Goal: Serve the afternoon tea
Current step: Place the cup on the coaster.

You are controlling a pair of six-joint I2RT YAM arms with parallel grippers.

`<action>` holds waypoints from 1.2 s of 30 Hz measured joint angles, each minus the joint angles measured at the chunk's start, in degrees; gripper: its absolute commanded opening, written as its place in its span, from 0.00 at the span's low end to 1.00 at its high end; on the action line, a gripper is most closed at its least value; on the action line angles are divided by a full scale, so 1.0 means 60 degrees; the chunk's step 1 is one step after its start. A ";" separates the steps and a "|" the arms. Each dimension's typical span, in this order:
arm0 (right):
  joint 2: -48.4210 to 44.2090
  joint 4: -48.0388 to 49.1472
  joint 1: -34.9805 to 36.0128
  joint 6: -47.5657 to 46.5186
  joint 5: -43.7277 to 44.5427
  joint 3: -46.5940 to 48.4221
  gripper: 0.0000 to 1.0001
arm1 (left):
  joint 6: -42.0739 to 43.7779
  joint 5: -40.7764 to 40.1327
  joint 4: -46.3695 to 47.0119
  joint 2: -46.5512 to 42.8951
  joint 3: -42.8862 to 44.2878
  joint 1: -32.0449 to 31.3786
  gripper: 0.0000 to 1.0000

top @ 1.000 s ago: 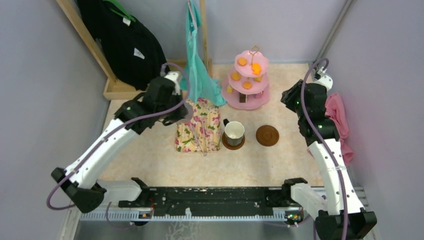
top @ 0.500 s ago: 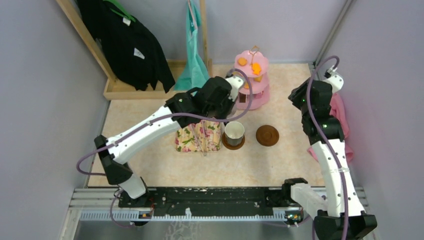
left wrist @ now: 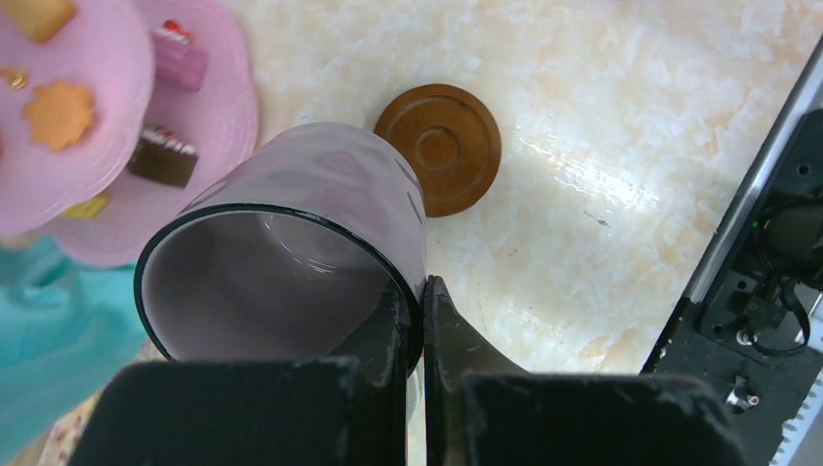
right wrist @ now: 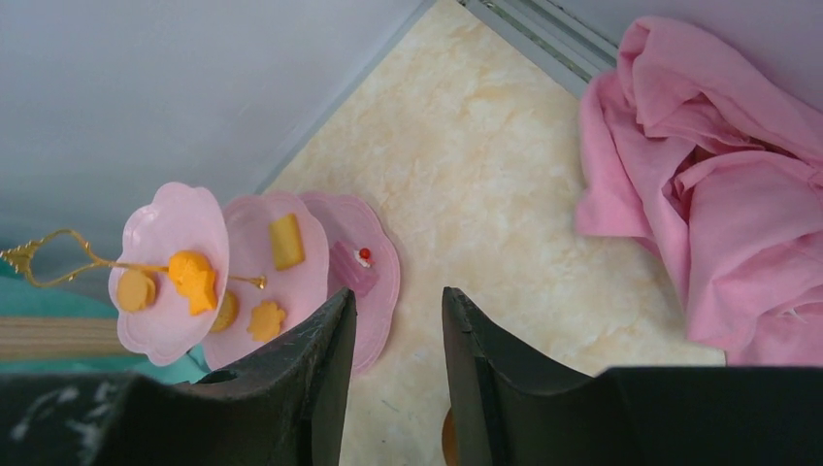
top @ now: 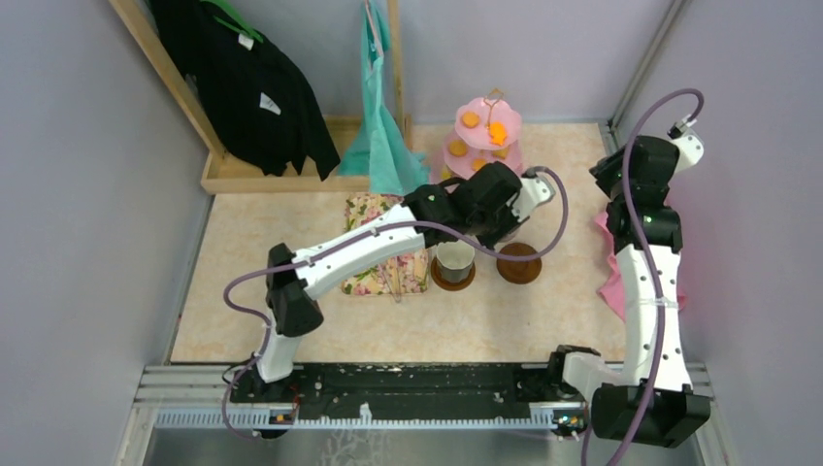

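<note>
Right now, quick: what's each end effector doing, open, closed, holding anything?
Left end effector: closed on the rim of the mauve-grey mug.
Right end effector: open, holding nothing.

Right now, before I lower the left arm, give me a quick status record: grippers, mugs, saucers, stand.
left gripper: shut on the wall of the mauve mug
mauve mug: held tilted, not yet on a saucer
empty saucer: bare, right of the cream mug
cream mug: upright on the other saucer
stand: at the back, snacks on its tiers
right gripper: open, empty, off to the right
</note>
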 measured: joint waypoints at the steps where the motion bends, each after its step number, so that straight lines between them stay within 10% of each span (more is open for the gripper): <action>1: 0.0047 0.0004 -0.0146 0.0058 -0.0098 0.0000 0.38 | 0.0076 0.0102 0.0000 0.0178 0.0131 -0.0022 0.00; 36: -0.0026 0.0492 -0.1016 0.0521 -0.0892 0.0426 0.38 | 0.3493 0.1158 -0.0393 0.4124 0.2295 -0.0641 0.00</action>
